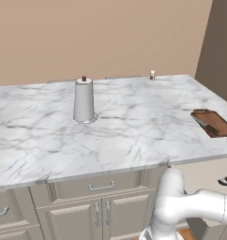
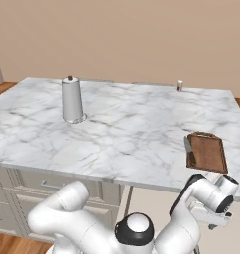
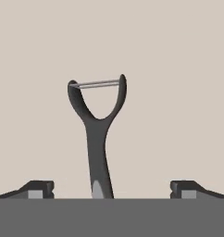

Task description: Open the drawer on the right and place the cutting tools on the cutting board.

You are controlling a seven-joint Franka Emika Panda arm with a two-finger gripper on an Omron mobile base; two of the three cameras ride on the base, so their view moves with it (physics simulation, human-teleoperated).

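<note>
Hand view: gripper [image 3: 112, 190] wide, peeler [image 3: 98, 129] centred btwn tips.

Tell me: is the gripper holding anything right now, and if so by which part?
Nothing is held. The gripper is open, its fingertips wide apart on either side of the dark peeler lying on the pale drawer floor, not touching its handle.

Kitchen, marble countertop [image 1: 134, 126], panelled cabinet doors [image 1: 73, 220], paper-towel holder [image 1: 83, 100]

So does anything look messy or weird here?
Nothing is spilled or broken. A knife already lies on the cutting board, whose near end stops slightly short of the counter edge. A dark peeler lies flat on a pale beige surface, centred between the open jaws of the gripper.
</note>
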